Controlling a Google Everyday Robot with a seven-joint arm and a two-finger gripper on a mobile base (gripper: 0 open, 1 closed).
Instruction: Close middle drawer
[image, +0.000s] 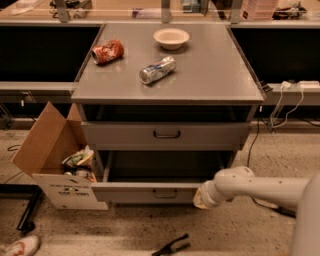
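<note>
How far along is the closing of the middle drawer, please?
Done: the approach. The gripper sits at the right end of the middle drawer's front, placed to push, though I cannot tell if it touches. In hand: nothing more than that positioning. Left: the whole push, since the drawer stands pulled well out from the cabinet with its dark inside open to view.

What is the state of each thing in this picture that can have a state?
middle drawer: pulled far out, open.
top drawer: nearly in, dark gap above its front.
gripper: at the right end of the middle drawer's front.
silver can: lying on its side.
red can: crushed, lying down.
bowl: upright.
cardboard box: open, rubbish inside.
</note>
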